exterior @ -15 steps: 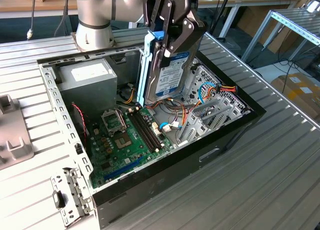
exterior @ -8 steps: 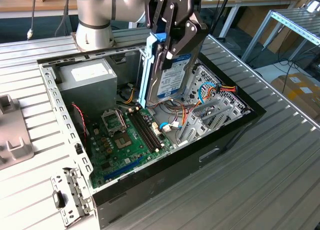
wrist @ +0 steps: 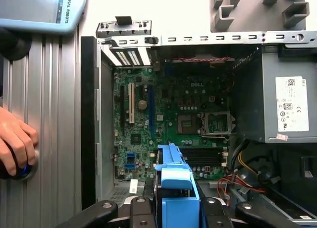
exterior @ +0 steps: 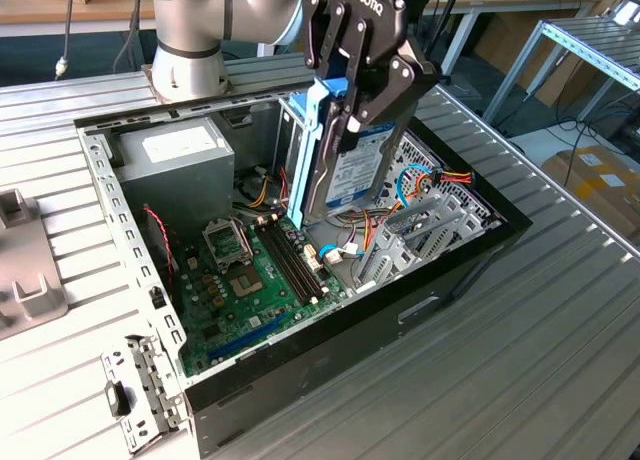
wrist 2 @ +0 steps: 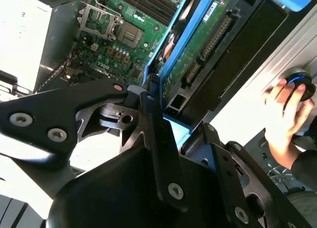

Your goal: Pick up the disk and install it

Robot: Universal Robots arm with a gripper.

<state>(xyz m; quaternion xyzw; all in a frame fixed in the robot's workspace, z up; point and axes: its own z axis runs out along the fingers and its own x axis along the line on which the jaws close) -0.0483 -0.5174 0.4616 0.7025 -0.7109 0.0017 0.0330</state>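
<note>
Now your pincer [exterior: 355,120] is clamped shut on the disk [exterior: 362,170]. You have it hanging on edge in that grip, light-blue rail toward the exterior view's left, above the motherboard [exterior: 240,280] of the open computer case [exterior: 420,305].

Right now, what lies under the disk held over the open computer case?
Under the disk, clamped in the gripper, you can see the motherboard, its memory slots and loose cables. The disk covers the case floor straight below it.
</note>
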